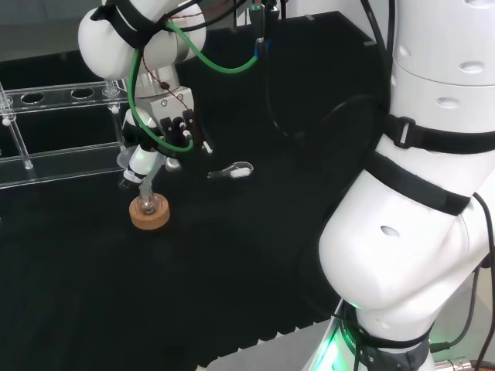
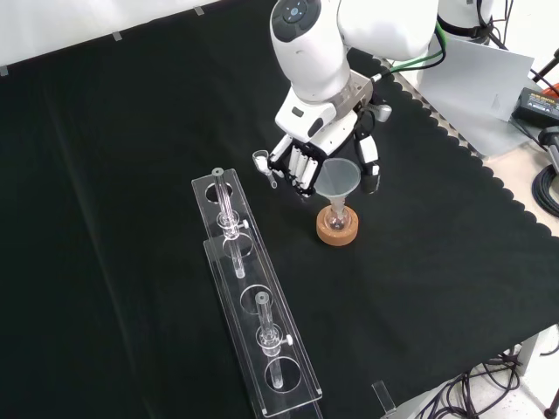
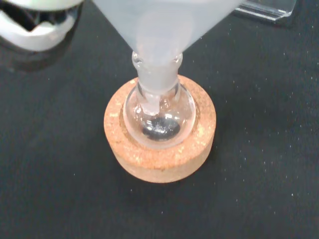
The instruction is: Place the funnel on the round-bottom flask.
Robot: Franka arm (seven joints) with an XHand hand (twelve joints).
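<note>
Front view gives me the fingers (image 2: 297, 166) curled beside the funnel (image 2: 340, 179), thumb on its far side, so my hand (image 2: 323, 140) is pinching the funnel's cone. Its stem sits down in the neck of the round-bottom flask (image 3: 158, 112), which rests in a cork ring (image 3: 159, 149) toward the cloth's (image 2: 131, 131) right edge.

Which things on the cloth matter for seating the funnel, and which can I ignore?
Job:
funnel, stem already in the flask's neck
round-bottom flask
cork ring under the flask
hand at the funnel

Lying about:
clear tube rack with glass tubes
small scoop on the cloth
</note>
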